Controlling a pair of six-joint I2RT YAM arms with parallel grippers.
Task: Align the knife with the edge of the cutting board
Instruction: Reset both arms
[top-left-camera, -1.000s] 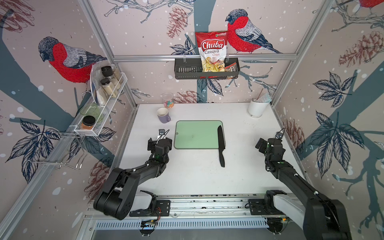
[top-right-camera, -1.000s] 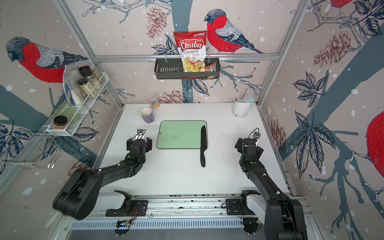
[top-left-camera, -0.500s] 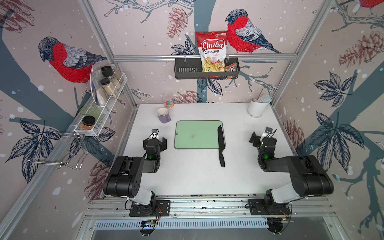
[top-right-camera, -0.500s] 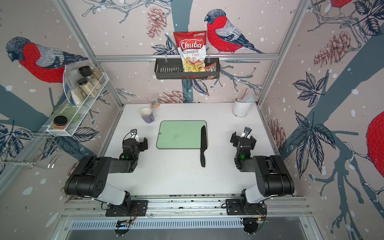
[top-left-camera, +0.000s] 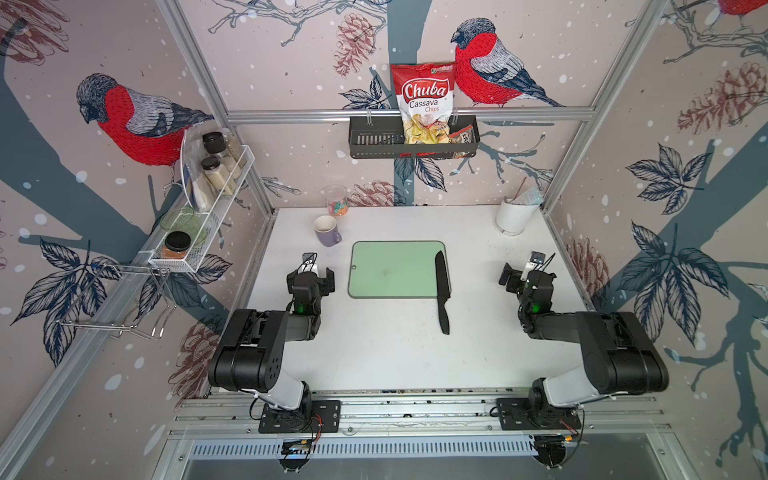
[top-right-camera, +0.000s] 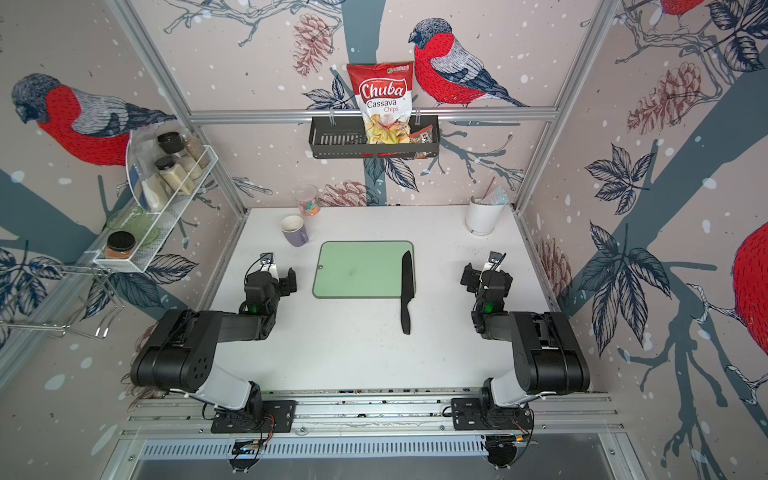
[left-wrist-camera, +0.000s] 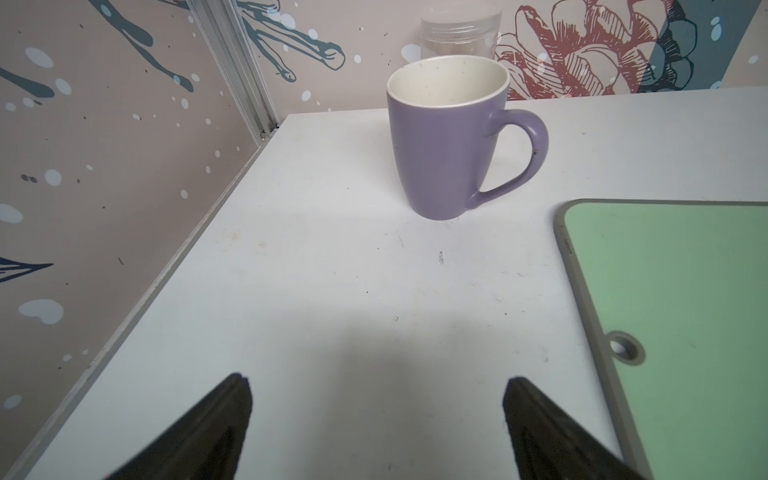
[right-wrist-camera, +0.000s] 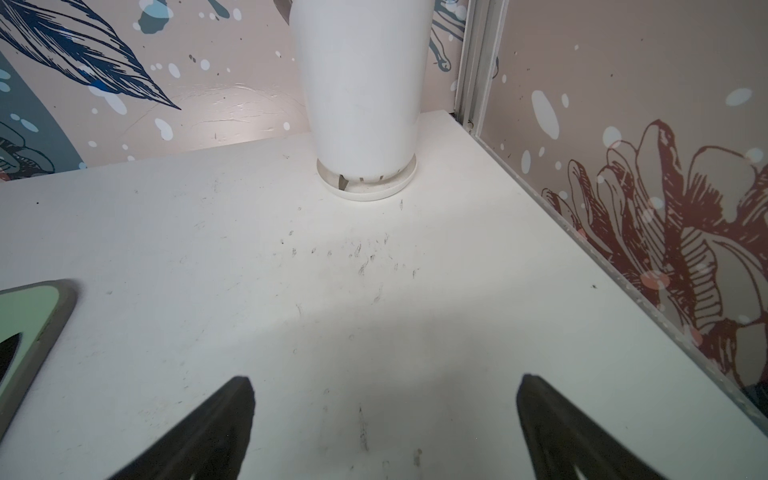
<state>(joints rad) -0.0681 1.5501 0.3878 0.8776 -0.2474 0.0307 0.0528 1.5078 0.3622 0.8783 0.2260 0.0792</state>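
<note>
Mug (top-left-camera: 328, 232) crowds cutting board (top-left-camera: 390, 270) corner; table (top-left-camera: 374, 353) front open

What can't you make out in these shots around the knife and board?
Right wrist view: the knife shows only a dark sliver, cut by the frame edge.
Left wrist view: the clear jar is cut by the frame and partly behind the purple mug.
In a top view: contents of the white holder are too small.

chip bag (top-left-camera: 425, 104) | red-and-white, in wall basket | reads "Chuba Cassava Chips"
</note>
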